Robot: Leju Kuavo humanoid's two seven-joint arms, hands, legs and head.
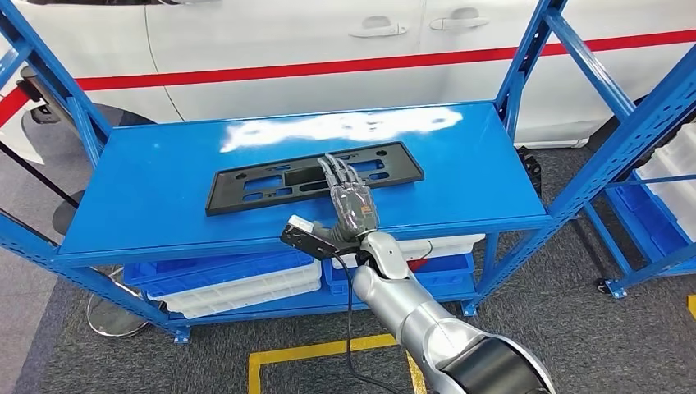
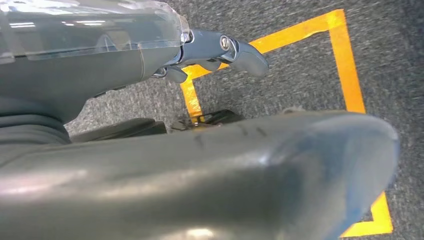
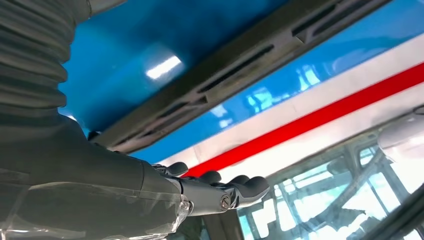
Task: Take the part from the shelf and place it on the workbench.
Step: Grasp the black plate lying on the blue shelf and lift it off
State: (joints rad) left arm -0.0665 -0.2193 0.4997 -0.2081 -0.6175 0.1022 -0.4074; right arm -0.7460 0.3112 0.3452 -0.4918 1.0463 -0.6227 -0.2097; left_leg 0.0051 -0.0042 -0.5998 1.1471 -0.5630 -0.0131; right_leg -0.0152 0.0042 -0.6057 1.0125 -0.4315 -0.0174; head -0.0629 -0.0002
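Note:
A flat black plastic part with several slots lies lengthwise on the blue shelf top. My right hand reaches over the shelf's front edge, fingers stretched flat above the middle of the part, holding nothing. The right wrist view has the same part running across the blue surface just beyond my extended fingers. My left hand hangs at my side above the grey floor, fingers held open and holding nothing.
Blue uprights frame the shelf at both ends. Blue and white bins sit on the lower level. A white car body with a red stripe stands behind. Yellow tape marks the grey floor in front.

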